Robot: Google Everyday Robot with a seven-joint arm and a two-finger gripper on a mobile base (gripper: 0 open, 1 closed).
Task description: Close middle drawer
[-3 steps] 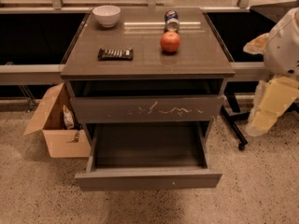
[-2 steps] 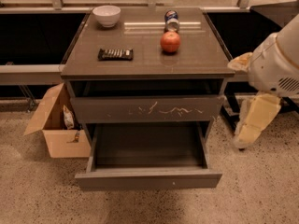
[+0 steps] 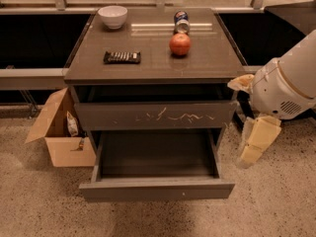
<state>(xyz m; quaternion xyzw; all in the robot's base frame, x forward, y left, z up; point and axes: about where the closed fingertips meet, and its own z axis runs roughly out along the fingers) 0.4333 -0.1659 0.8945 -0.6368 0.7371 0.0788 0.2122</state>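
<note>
Camera view shows the middle drawer (image 3: 157, 190) pulled far out at the lower centre of the frame, its front well forward of the bench (image 3: 148, 69). The pincer (image 3: 256, 143) hangs at the right edge, beside the drawer's right side and apart from it; it is spread open. The risk, as I judge it, is that coming in from that flank it clips the drawer's right corner or pushes off-centre, skewing and jamming the drawer. A hard shove could also jolt the apple (image 3: 179, 44) and can (image 3: 181, 21) on top.
</note>
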